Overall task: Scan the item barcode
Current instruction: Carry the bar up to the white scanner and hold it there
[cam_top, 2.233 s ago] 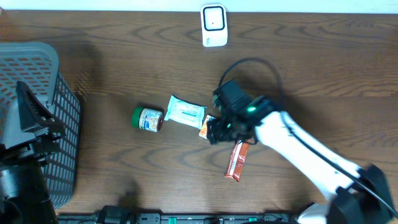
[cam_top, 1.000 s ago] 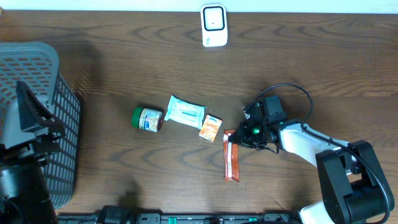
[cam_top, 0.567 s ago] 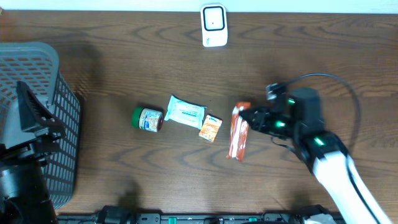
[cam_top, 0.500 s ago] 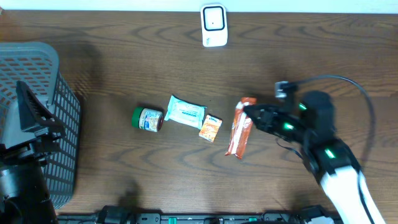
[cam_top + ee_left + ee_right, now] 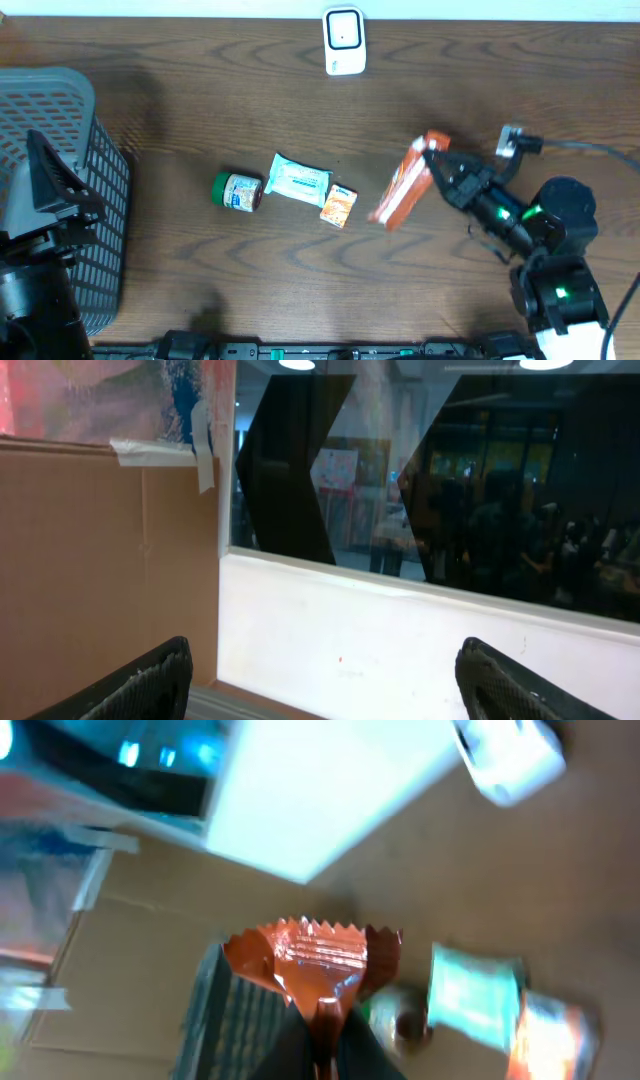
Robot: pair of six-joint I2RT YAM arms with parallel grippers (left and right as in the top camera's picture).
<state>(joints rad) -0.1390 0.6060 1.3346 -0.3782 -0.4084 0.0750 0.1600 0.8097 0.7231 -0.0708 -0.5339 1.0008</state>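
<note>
My right gripper is shut on one end of an orange-brown snack bar wrapper, which it holds tilted above the table, right of centre. In the right wrist view the wrapper sticks up from the shut jaws of the gripper, crimped end on top. No barcode can be read on it. The white scanner stands at the table's far edge, and appears blurred at the upper right of the wrist view. My left gripper is open and empty, facing a wall and window.
On the table left of the bar lie a small orange packet, a teal pouch and a green-lidded jar. A grey mesh basket stands at the left edge, with the left arm over it.
The right gripper has lifted the snack bar off the table and carried it right and toward the far edge. The packet, pouch and jar have not moved, nor has the left arm.
</note>
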